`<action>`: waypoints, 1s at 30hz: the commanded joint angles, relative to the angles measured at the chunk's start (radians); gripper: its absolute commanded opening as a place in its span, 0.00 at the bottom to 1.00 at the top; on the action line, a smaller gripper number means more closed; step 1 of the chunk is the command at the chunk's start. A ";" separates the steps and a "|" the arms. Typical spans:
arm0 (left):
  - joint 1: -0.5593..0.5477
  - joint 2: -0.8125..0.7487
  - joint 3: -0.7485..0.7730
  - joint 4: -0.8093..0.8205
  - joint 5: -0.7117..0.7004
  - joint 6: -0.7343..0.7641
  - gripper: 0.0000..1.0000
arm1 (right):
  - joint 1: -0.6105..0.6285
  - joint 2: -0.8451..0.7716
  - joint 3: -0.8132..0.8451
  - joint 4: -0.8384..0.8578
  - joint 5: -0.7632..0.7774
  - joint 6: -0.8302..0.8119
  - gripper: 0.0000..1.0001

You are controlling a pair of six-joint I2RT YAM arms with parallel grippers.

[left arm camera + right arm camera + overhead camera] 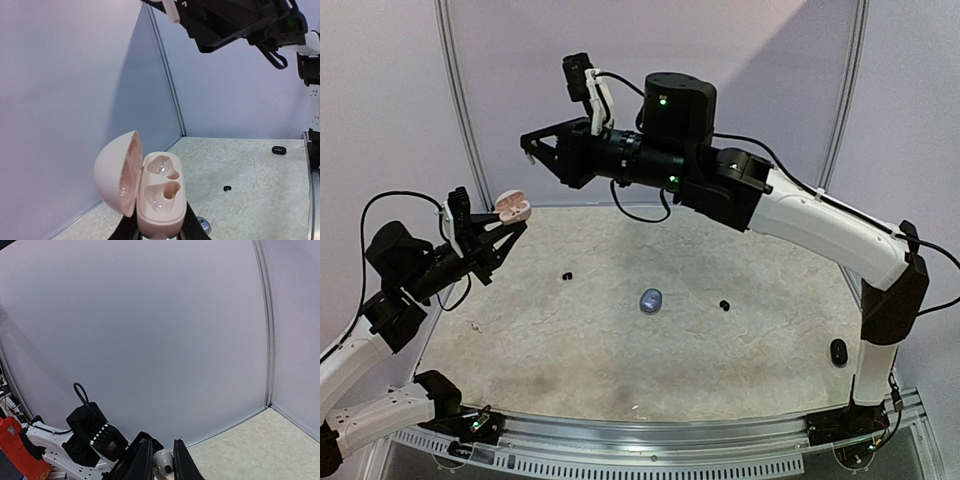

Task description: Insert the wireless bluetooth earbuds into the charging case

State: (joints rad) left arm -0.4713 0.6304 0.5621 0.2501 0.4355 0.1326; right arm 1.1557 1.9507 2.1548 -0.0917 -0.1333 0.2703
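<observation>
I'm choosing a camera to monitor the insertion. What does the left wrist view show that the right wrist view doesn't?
Only left wrist: the pink case, open with both wells empty, clamped in the left gripper; a black bud and a black case lying on the table; the right arm overhead.
Only right wrist: the left arm below.
Both: a white bud pinched in the right gripper, the table and the pale wall.
</observation>
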 commanded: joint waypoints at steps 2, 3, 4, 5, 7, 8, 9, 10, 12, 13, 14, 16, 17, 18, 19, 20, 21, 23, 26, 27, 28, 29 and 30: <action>-0.006 0.000 0.017 0.021 -0.024 -0.008 0.00 | 0.018 0.074 -0.001 0.150 -0.112 0.016 0.00; -0.006 -0.001 0.019 0.021 -0.024 -0.015 0.00 | 0.019 0.084 0.000 0.159 -0.120 0.019 0.00; -0.007 -0.001 0.021 0.021 -0.024 -0.023 0.00 | 0.019 0.088 -0.002 0.162 -0.124 0.021 0.00; -0.006 -0.001 0.023 0.021 -0.024 -0.029 0.00 | 0.019 0.093 -0.004 0.169 -0.124 0.020 0.00; -0.006 -0.002 0.027 0.021 -0.025 -0.040 0.00 | 0.019 0.101 -0.016 0.192 -0.131 0.024 0.00; -0.006 -0.002 0.027 0.024 -0.024 -0.045 0.00 | 0.019 0.105 -0.019 0.206 -0.135 0.031 0.00; -0.007 -0.003 0.027 0.026 -0.023 -0.049 0.00 | 0.020 0.111 -0.019 0.216 -0.141 0.038 0.00; -0.006 -0.003 0.029 0.027 -0.024 -0.053 0.00 | 0.020 0.120 -0.019 0.226 -0.148 0.047 0.00; -0.006 -0.004 0.032 0.027 -0.034 -0.061 0.00 | 0.019 0.131 -0.022 0.228 -0.153 0.055 0.00; -0.006 -0.007 0.034 0.026 -0.037 -0.063 0.00 | 0.019 0.132 -0.028 0.229 -0.150 0.056 0.00; -0.006 -0.010 0.035 0.028 -0.038 -0.062 0.00 | 0.019 0.130 -0.036 0.230 -0.148 0.055 0.00; -0.006 -0.012 0.035 0.031 -0.038 -0.064 0.00 | 0.019 0.127 -0.052 0.233 -0.145 0.052 0.00; -0.006 -0.011 0.036 0.036 -0.036 -0.063 0.00 | 0.019 0.127 -0.055 0.233 -0.151 0.052 0.00; -0.006 -0.010 0.035 0.040 -0.033 -0.059 0.00 | 0.019 0.128 -0.058 0.233 -0.154 0.052 0.00; -0.007 -0.008 0.034 0.046 -0.029 -0.055 0.00 | 0.018 0.129 -0.061 0.233 -0.156 0.054 0.00; -0.006 -0.008 0.034 0.051 -0.026 -0.053 0.00 | 0.018 0.131 -0.062 0.233 -0.157 0.055 0.00; -0.006 -0.006 0.035 0.056 -0.025 -0.051 0.00 | 0.016 0.132 -0.066 0.235 -0.156 0.057 0.00; -0.006 -0.006 0.038 0.058 -0.018 -0.053 0.00 | 0.014 0.131 -0.069 0.236 -0.151 0.057 0.00; -0.006 -0.006 0.039 0.058 0.007 -0.056 0.00 | 0.008 0.131 -0.075 0.234 -0.144 0.056 0.00; -0.006 -0.006 0.039 0.059 0.007 -0.060 0.00 | 0.006 0.130 -0.078 0.236 -0.142 0.058 0.00; -0.006 -0.006 0.039 0.058 0.010 -0.062 0.00 | 0.004 0.129 -0.083 0.238 -0.141 0.058 0.00; -0.006 -0.006 0.041 0.058 0.009 -0.062 0.00 | 0.002 0.127 -0.089 0.240 -0.134 0.059 0.00; -0.006 -0.008 0.041 0.058 0.011 -0.062 0.00 | 0.000 0.124 -0.094 0.242 -0.126 0.061 0.00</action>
State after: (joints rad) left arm -0.4732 0.6270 0.5755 0.2844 0.4278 0.0780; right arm 1.1687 2.0686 2.0838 0.1230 -0.2726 0.3180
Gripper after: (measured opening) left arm 0.207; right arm 0.121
